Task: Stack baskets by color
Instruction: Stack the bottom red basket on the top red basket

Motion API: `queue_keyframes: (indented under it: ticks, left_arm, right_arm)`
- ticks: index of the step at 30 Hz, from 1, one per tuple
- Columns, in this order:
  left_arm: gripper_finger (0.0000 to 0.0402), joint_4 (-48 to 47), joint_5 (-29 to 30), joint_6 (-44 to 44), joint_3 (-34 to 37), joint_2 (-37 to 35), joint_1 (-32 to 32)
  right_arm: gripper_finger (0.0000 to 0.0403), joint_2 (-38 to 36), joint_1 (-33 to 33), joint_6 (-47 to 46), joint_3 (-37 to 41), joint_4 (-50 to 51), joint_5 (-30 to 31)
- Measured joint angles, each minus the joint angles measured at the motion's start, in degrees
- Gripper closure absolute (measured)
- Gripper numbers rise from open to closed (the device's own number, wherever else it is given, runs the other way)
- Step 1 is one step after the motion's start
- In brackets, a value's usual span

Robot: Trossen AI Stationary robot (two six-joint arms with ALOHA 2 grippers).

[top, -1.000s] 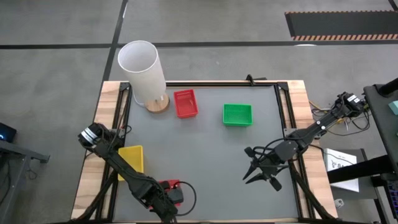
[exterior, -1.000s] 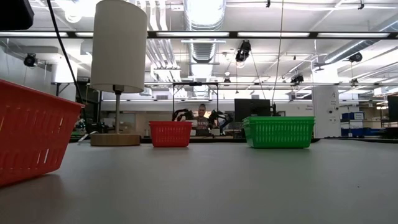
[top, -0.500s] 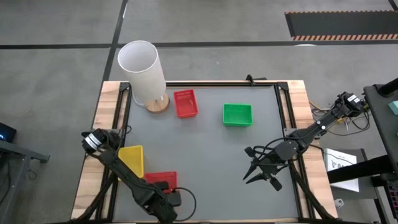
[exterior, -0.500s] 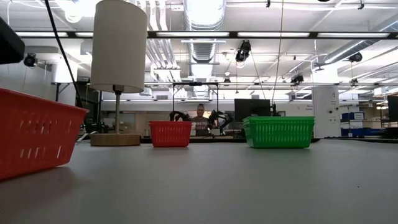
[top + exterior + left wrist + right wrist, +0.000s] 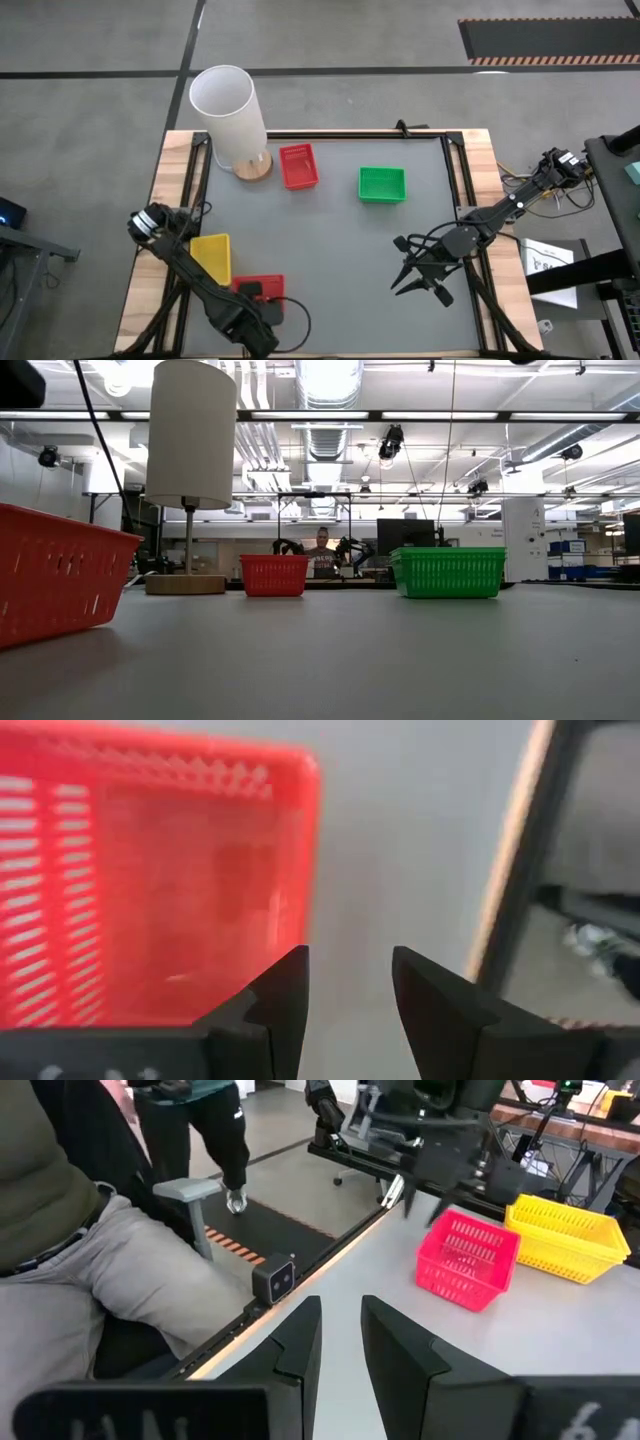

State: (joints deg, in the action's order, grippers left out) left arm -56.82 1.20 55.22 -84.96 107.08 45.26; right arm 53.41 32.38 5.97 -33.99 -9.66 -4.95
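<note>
A red basket (image 5: 262, 286) sits flat on the table near its front left, beside a yellow basket (image 5: 212, 255). My left gripper (image 5: 350, 975) points down at the red basket's near end (image 5: 258, 303), open. One finger is over the basket's inside and the other over bare table. A second red basket (image 5: 298, 165) and a green basket (image 5: 382, 184) stand at the far side. My right gripper (image 5: 420, 282) waits above the table's right part, slightly open on nothing (image 5: 341, 1325). My left gripper has the red basket's side wall (image 5: 310, 870) just inside one finger (image 5: 288, 982). The gap between the fingers shows mostly bare table. I cannot tell whether that finger touches the wall.
A tall white cylinder (image 5: 230, 112) on a wooden foot stands at the far left corner. The table (image 5: 330, 250) has a black frame along its edges. The right wrist view shows a seated person (image 5: 70, 1250) close beside the table.
The near red basket was raised and tilted a second ago. It has come down, shifting slightly toward the table's left edge, and now rests level. My left gripper has tipped more steeply downward over it, with the gap between its fingers unchanged.
</note>
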Motion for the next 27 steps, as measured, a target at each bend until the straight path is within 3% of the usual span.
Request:
queue_keyframes:
  ticks: [9,18,24,27]
  left_arm:
    - [0.0279,0.8,1.0,-4.3,6.7,0.1,0.0]
    - [0.0323,0.8,1.2,-6.5,5.9,-0.6,0.0]
    - [0.0325,-4.0,10.7,-8.1,4.0,-2.9,-0.2]
    - [0.032,-9.2,11.8,-6.3,5.0,-4.0,-1.1]
  right_arm:
    - [0.0335,0.0,0.0,0.0,0.1,0.2,0.0]
    - [0.0335,0.0,0.0,0.0,0.4,0.3,0.5]
    - [0.0335,0.0,0.0,0.0,0.5,0.2,0.5]
    - [0.0335,0.0,0.0,0.0,0.5,0.2,0.5]
